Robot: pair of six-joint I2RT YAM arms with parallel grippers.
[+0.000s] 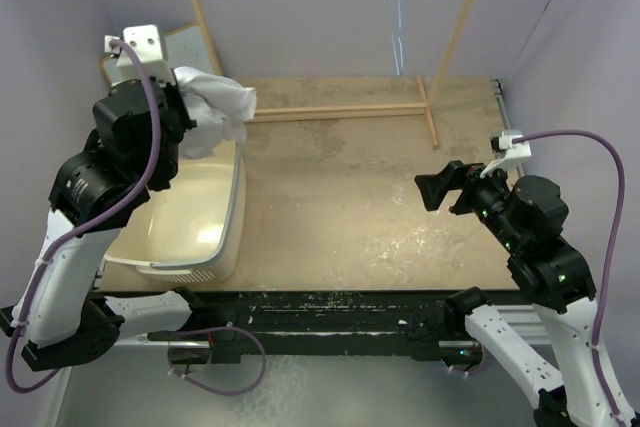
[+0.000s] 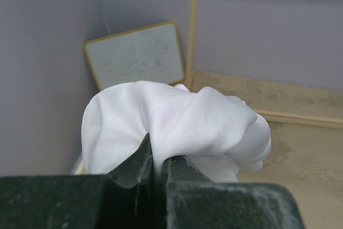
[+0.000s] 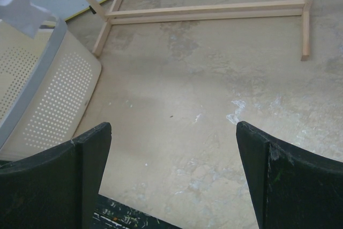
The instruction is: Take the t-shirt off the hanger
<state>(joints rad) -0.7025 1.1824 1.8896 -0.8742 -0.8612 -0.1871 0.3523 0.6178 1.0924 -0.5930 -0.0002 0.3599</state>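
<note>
Tan, scuffed table [image 1: 340, 197], pale grey walls | our left gripper [image 2: 158, 154] clamps the bunched t-shirt [image 1: 215, 107] over a cream basket [image 1: 225, 232] | hanger [image 1: 398, 47] dangles between rack poles [image 1: 455, 32] | right gripper [image 3: 171, 132] spread wide, holding nothing

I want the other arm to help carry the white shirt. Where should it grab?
Probably the loose bunch of the t-shirt sticking out past the left gripper, coming from the right, where it juts free: the left jaws are shut on the other end.
</note>
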